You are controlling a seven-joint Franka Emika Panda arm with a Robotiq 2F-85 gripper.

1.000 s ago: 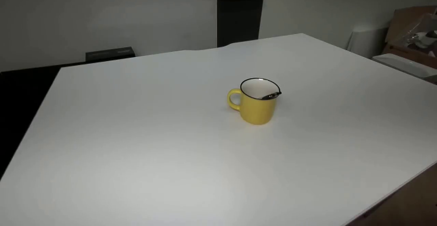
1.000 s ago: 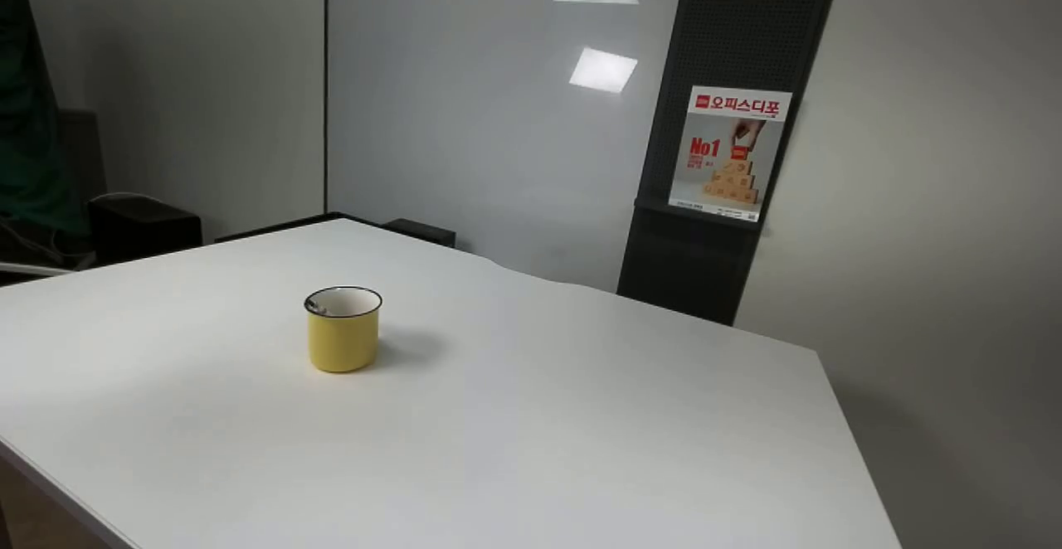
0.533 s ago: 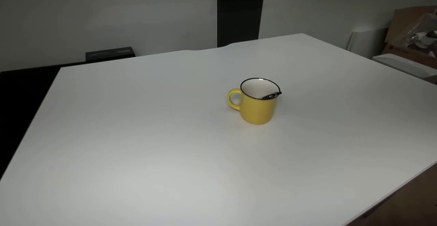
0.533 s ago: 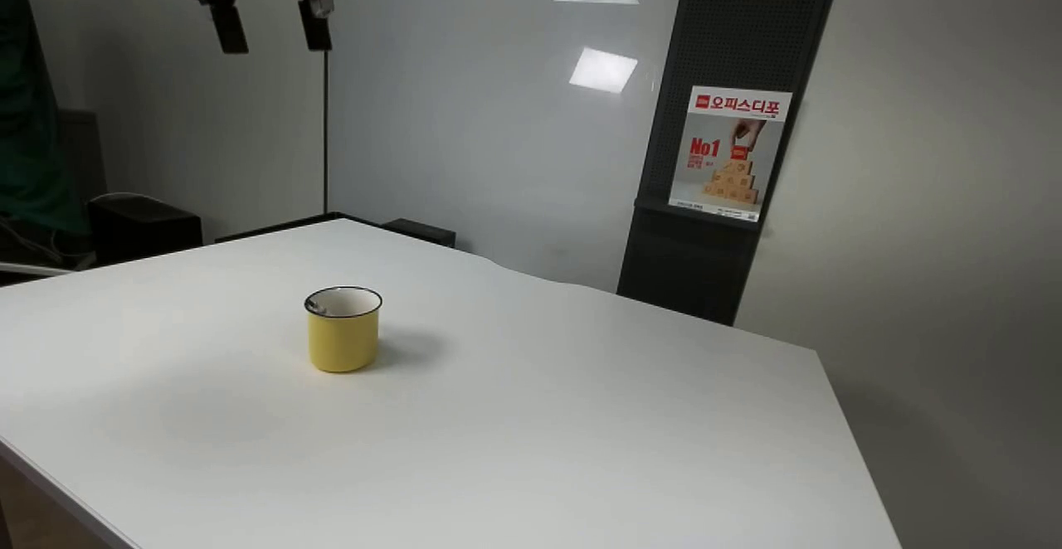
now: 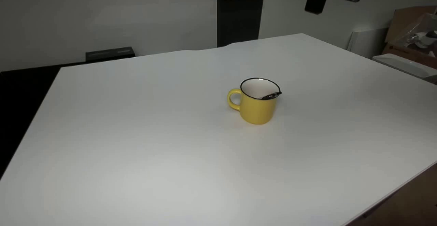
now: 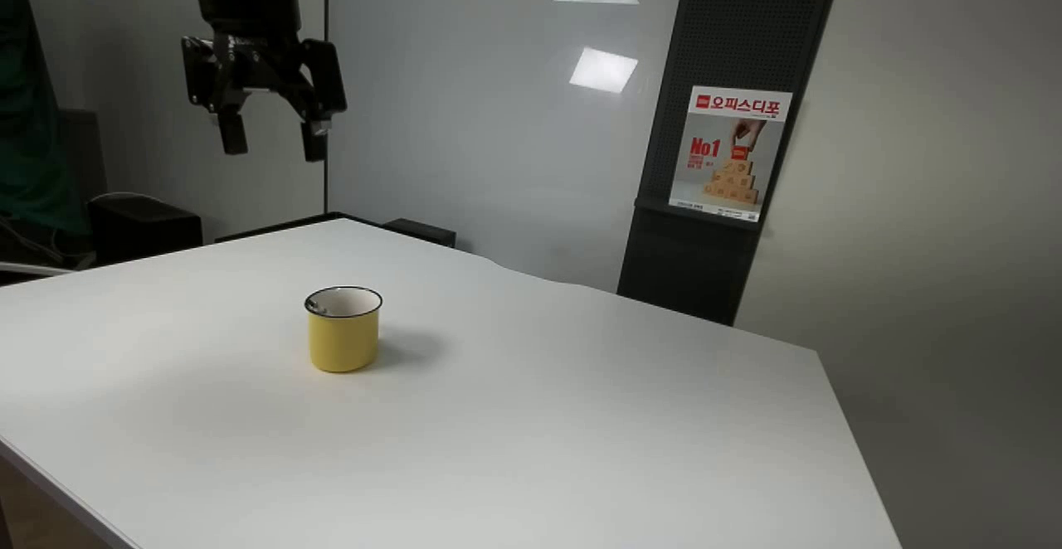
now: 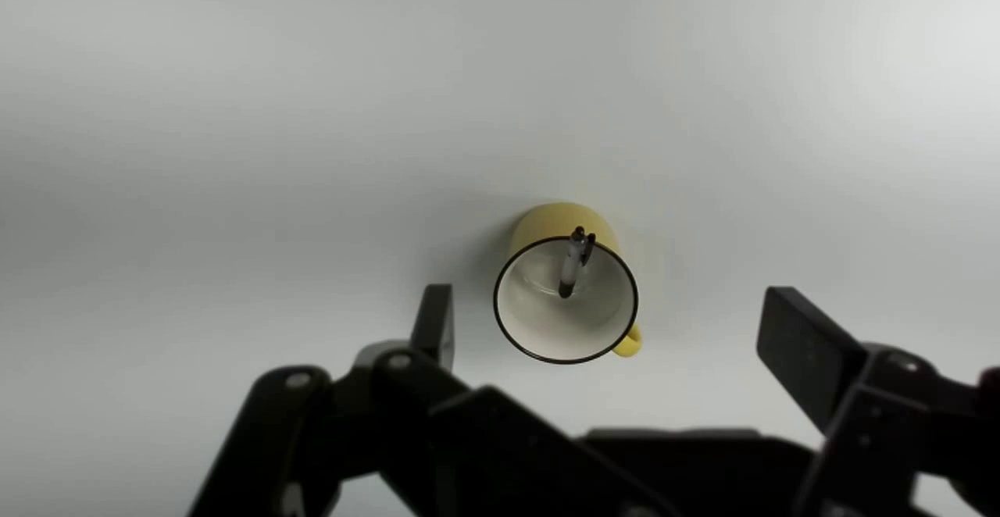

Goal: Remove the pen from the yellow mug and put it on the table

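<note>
The yellow mug stands upright on the white table and also shows in an exterior view. The pen leans inside it, its end poking just over the dark rim. In the wrist view the pen has a dark tip, a clear-grey barrel and a clip. The mug's handle is at its lower right there. My gripper is open and empty, high above the table and mug, pointing down. In the wrist view the mug appears between the spread fingers, far below them.
A black box stands beyond the table's far edge. A dark panel with a poster stands against the wall behind the table. A cardboard box with items lies past the table's far right in an exterior view.
My gripper has come into view from above and moved down, open. It now shows in both exterior views. The mug and the pen have not moved.
</note>
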